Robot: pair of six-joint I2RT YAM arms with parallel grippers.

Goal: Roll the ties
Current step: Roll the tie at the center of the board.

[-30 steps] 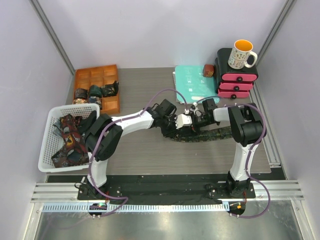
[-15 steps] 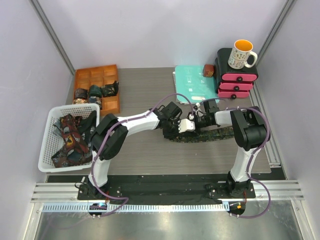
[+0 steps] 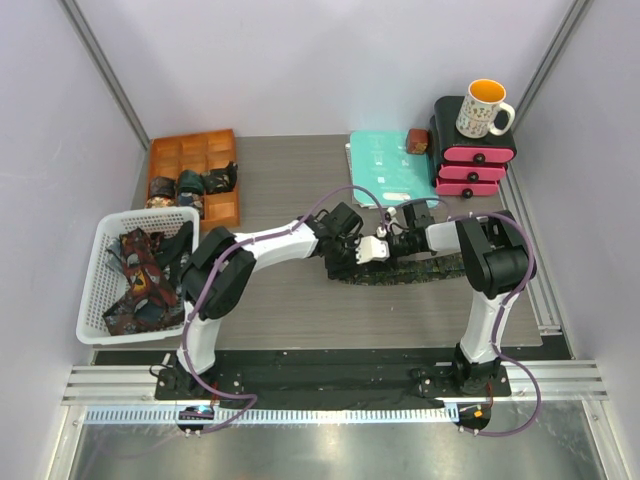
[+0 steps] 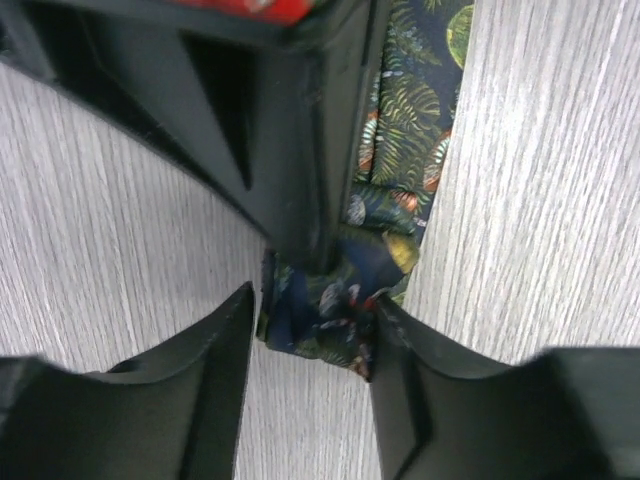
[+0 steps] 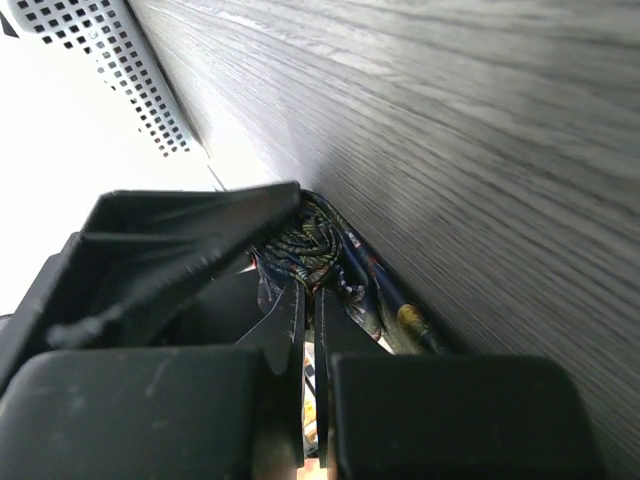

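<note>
Left jaws: the left gripper point(image 4: 315, 305) stands spread, one finger on each side of the tie's near end. It hems that end in rather than squeezing it.
Right jaws: the right gripper point(image 5: 310, 290) is pressed together, its tips against the small coil. Whether a fold is caught between them I cannot tell.
Table: the table point(image 3: 270, 190) carries the work. Both grippers meet near its middle, tips almost touching.
Basket: the white basket point(image 3: 100, 225) at the left holds loose ties point(image 3: 135, 285), heaped and not yet rolled.
Tray: the orange tray point(image 3: 190, 137) behind it has a few rolled ties point(image 3: 190, 183) in its compartments, and other cells are bare.
Tie in hand: the tie point(image 3: 430, 268), a dark leaf print, lies flat as a strip running from the grippers toward the right arm's side.
Coiled end: the coiled end point(image 5: 305, 235) is only a first tight turn, so the roll looks barely begun.
Doing it well: turn the closed right tips along the strip's length so each wrap lands square on the last. Keep the left fingers close as side walls.
Risk: if the left jaws clamp hard, the coil may flatten. If they stand too wide, it may skew or spring loose.
</note>
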